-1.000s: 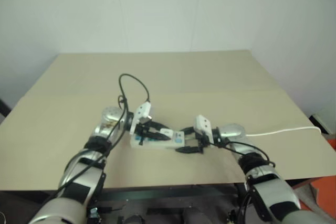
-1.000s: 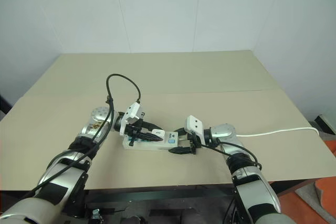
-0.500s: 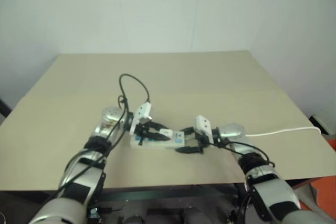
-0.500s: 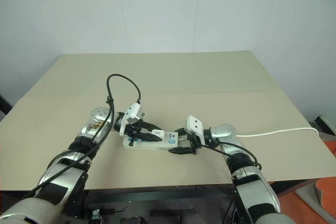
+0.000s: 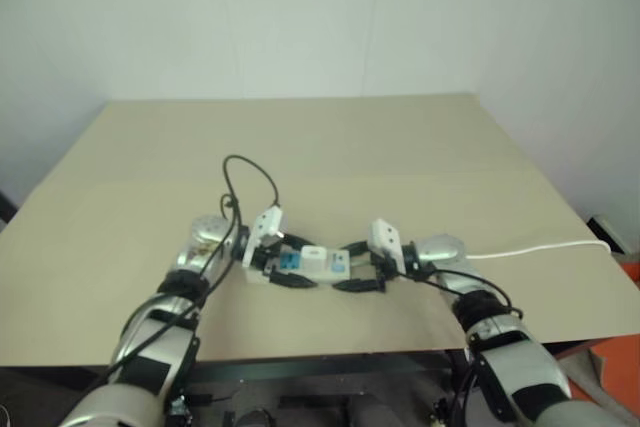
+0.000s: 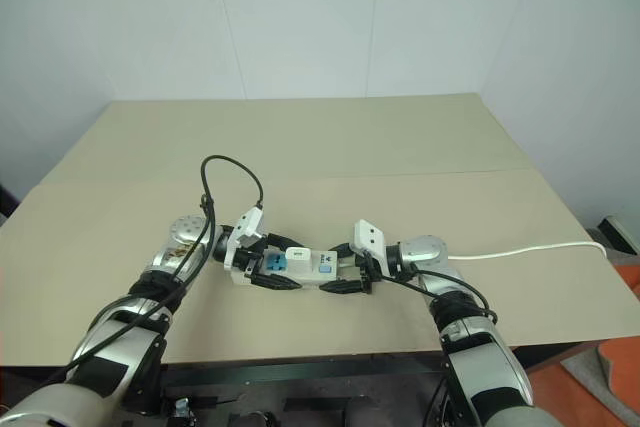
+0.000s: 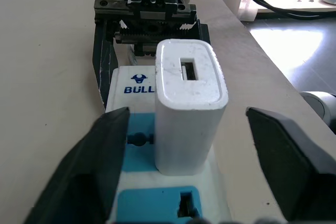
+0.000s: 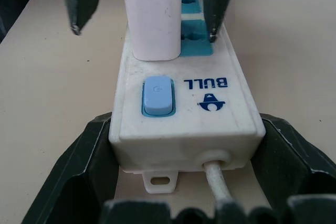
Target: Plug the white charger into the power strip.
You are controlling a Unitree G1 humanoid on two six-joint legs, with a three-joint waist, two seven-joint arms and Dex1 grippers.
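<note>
The white charger [image 7: 191,108] stands upright, plugged into a blue socket of the power strip [image 8: 184,114], beside the strip's blue switch. The strip lies on the table between my two arms. My left gripper [image 6: 272,267] is open, with one black finger [image 7: 105,150] on either side of the charger and a clear gap to each. My right gripper [image 6: 340,269] is shut on the strip's cord end, its fingers [image 8: 97,145] pressed against both long sides.
The strip's thin white cord [image 6: 520,251] runs off to the right across the tan table [image 6: 400,147]. A black cable loop [image 6: 225,172] arches over my left wrist. The table's near edge is close below both grippers.
My left gripper has opened and let go of the charger, which stays standing in the strip. The right gripper has kept its hold and place.
</note>
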